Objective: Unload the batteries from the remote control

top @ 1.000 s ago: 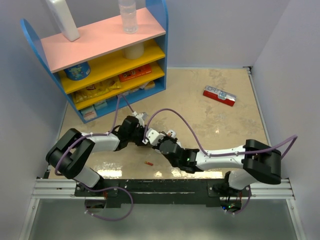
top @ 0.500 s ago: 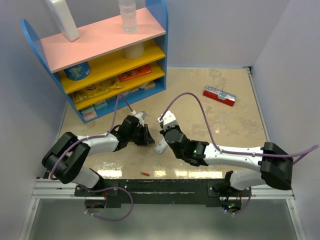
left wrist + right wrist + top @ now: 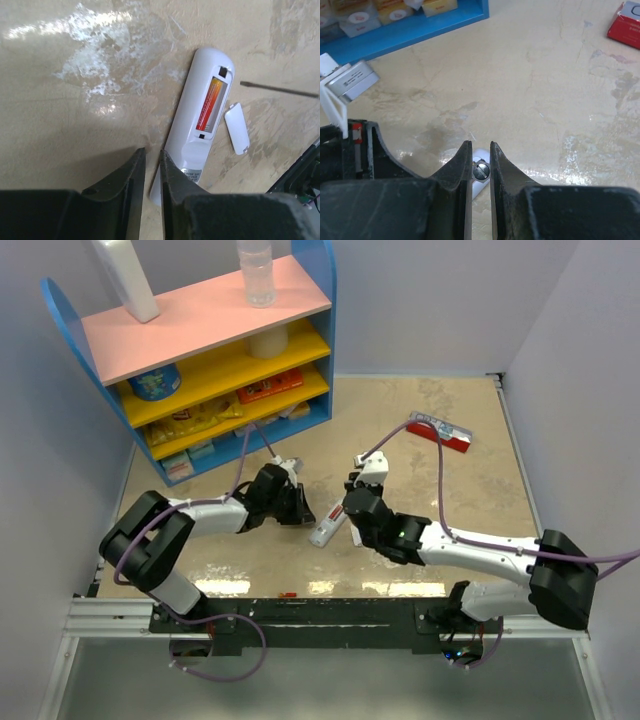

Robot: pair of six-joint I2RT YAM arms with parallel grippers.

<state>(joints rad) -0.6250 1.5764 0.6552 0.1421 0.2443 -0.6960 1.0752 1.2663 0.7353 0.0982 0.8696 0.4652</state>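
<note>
Both arms reach inward, the left fingers low beside the remote control, the right ones higher up

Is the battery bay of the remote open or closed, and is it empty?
Open, not empty: the left wrist view shows the bay of the remote control uncovered, a battery inside, the cover off beside it.

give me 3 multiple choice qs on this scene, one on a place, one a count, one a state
1. Where is the white cover relative to the remote control? A flat on the table beside it; B clipped on it; C standing on end.
2. How many batteries show in its bay? A none; B one; C two.
3. The remote control lies: A buttons up; B on edge; C back up, bay open.
1A, it lies detached; 2B, one red-orange cylinder visible; 3C, the recess faces up.
</note>
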